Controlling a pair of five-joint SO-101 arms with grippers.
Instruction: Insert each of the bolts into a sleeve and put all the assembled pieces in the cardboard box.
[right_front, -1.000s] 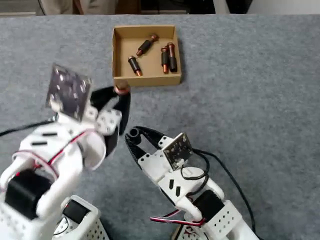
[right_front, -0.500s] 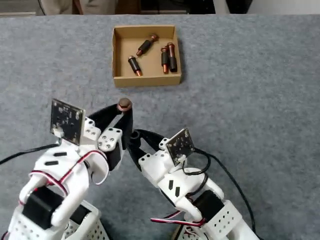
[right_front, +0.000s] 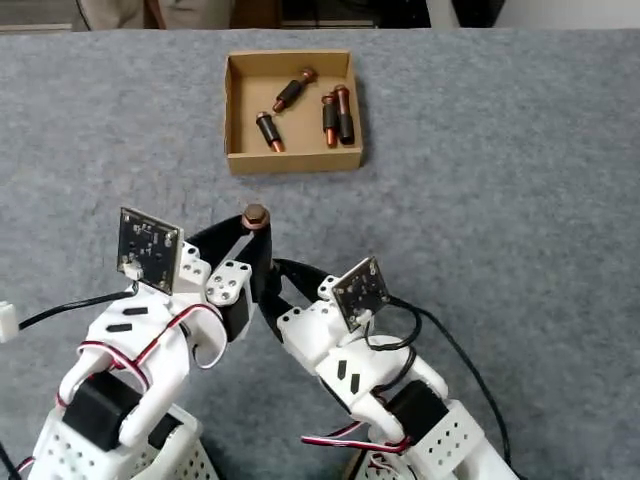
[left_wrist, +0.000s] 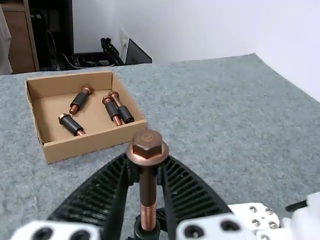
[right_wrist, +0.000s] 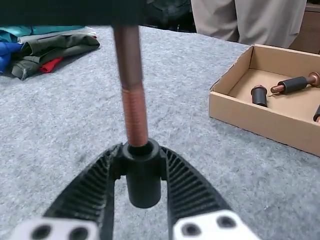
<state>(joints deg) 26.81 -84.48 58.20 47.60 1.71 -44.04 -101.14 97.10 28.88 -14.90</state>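
Left wrist view: the left hand (left_wrist: 146, 167) is closed on a bolt (left_wrist: 146, 150), head upward. It has come down — just below it the right hand (right_wrist: 142, 152) grips a sleeve (right_wrist: 143, 175), and the thread tip now meets the sleeve's mouth. Insertion is starting; four assembled pieces (left_wrist: 118, 111) lie in the cardboard box beyond.

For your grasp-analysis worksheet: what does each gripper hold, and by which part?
The left gripper grips the copper bolt by its shank just under the head; the right gripper clamps the black sleeve by its sides.
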